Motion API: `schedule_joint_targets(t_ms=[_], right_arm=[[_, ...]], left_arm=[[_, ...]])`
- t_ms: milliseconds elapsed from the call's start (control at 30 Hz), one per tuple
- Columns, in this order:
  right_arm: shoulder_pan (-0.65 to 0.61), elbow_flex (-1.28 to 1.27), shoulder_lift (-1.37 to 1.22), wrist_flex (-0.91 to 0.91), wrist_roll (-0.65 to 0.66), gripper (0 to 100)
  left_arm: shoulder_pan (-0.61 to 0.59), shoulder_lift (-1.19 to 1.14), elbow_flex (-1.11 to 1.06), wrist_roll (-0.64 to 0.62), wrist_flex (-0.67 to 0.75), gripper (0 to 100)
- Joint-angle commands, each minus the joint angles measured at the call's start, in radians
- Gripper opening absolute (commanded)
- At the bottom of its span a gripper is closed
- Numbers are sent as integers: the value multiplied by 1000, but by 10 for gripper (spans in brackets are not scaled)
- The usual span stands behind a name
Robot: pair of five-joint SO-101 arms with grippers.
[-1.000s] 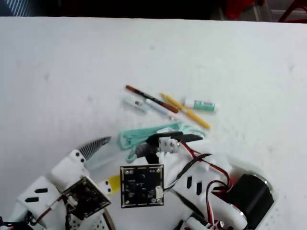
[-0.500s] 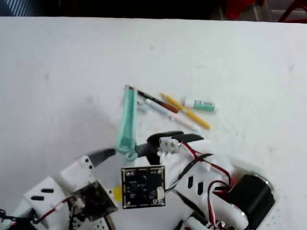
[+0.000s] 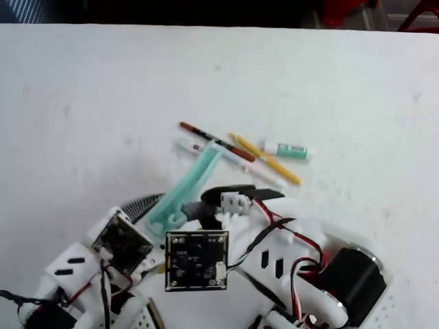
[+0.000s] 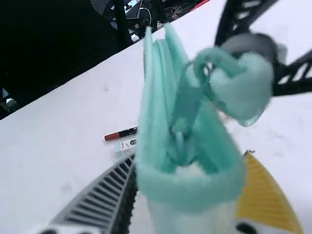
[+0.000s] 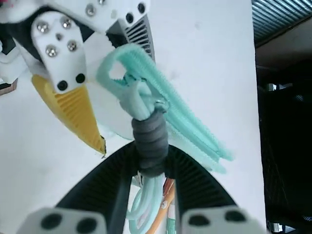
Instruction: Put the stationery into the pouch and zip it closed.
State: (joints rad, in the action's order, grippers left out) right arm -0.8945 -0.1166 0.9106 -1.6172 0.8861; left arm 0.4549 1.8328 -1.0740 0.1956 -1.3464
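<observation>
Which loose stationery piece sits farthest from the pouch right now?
The short green-and-white stick, lying beyond the yellow pencil; the brown pen lies nearer the pouch.

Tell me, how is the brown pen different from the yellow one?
The brown pen is dark with a reddish end; the yellow pen is yellow-orange all along. The brown pen lies nearer the tip of the green pouch; the yellow pen lies close to the small green-and-white tube. Both lie flat on the white table, slanted the same way, outside the pouch.
</observation>
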Motion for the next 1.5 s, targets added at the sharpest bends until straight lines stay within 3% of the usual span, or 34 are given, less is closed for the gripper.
schedule_joint_targets(t_ms=[0,200,333,400,533,633,867,1033,1333,1467], right_arm=[[4,3,10,71,-64,17],[15,0,7,151,-74,17],[84,-35,-48,245,-95,17],[94,-72,-81,300,-146,17],[124,-92,-102,387,-204,17],[137,-92,-102,415,-259,17],[148,-98,-108,414,-278,17],[148,-101,-111,412,-278,17],[145,-150,-108,417,-278,17],[147,-152,-104,417,-273,17]], left_arm=[[-16,-8,-69,20,54,305],[-130,-8,-152,18,215,155],[-131,-8,-230,17,364,14],[-131,-8,-272,-18,450,37],[-133,-10,-374,-203,667,23],[-133,-12,-448,-229,753,24],[-130,-8,-440,-226,657,37],[-136,-8,-285,-279,379,225],[-136,-8,-207,-307,295,231],[-136,-8,-83,-242,193,233]])
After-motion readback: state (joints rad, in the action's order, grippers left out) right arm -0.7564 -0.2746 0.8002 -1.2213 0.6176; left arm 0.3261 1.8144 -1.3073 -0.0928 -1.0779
